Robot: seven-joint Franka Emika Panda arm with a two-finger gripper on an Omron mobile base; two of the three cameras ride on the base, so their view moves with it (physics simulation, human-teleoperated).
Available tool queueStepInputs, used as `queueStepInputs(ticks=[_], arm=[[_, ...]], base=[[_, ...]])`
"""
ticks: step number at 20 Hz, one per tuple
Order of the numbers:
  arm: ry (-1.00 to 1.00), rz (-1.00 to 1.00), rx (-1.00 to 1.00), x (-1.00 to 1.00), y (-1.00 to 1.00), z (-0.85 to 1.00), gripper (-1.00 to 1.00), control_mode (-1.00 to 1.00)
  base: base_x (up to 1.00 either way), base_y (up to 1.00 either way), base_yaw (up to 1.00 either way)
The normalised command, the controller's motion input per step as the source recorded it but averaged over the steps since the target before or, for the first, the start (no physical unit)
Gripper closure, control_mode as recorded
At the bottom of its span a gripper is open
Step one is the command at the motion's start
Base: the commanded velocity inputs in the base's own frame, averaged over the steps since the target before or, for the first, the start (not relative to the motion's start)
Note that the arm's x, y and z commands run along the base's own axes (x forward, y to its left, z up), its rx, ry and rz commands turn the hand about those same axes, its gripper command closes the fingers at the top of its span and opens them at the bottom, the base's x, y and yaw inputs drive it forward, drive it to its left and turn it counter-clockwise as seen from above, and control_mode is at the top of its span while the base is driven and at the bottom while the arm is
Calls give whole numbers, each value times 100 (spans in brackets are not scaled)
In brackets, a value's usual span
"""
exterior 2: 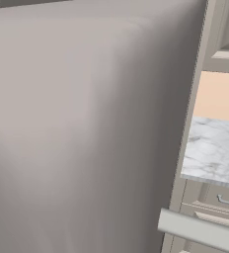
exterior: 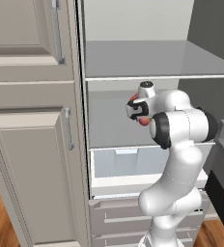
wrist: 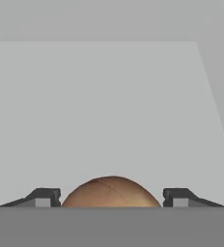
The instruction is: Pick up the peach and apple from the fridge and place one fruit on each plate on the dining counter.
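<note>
- Inside the fridge point(exterior: 133, 29), on the front part of the middle shelf point(exterior: 109, 128), lying between the two dark fingertips point(wrist: 49, 197) in the hand view: a round brownish-orange fruit, probably the peach point(wrist: 110, 190), though with its lower half cut off at the bottom of the view.
- Flanking the peach on both sides with the gripper point(wrist: 111, 197), each fingertip sitting just beside the fruit's edge; impossible to tell whether pressing on the skin or standing a hair off, so grip neither confirmed nor ruled out.
- Reaching in from the lower right of the left base view, with the white arm point(exterior: 174, 193) bending at the elbow and the hand point(exterior: 138, 108) pointing down at the middle shelf.
- Spanning the fridge above the hand: a flat grey upper shelf point(exterior: 147, 58).
- Sitting below the middle shelf: a translucent bluish drawer point(exterior: 128, 161), with grey drawer fronts point(exterior: 119, 212) beneath it.
- Standing to the left of the fridge: beige panelled cabinets point(exterior: 27, 169) with slim metal handles.
- Looming close across the right base view: a broad grey panel point(exterior 2: 87, 123), and past its right edge a marble-topped counter point(exterior 2: 215, 153).
</note>
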Motion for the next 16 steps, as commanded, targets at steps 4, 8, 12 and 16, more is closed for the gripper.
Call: queueStepInputs(ticks=[4, 8, 12, 16], arm=[[18, -12, 10, -37, 0, -99, 100, -100], [2, -16, 16, -96, 0, -75, 100, -100], [-28, -18, 20, -100, 0, -66, 100, -100], [-32, -13, 21, -100, 0, -38, 100, -100]], base=[[0, 0, 0], [0, 0, 0], [0, 0, 0], [0, 0, 0]])
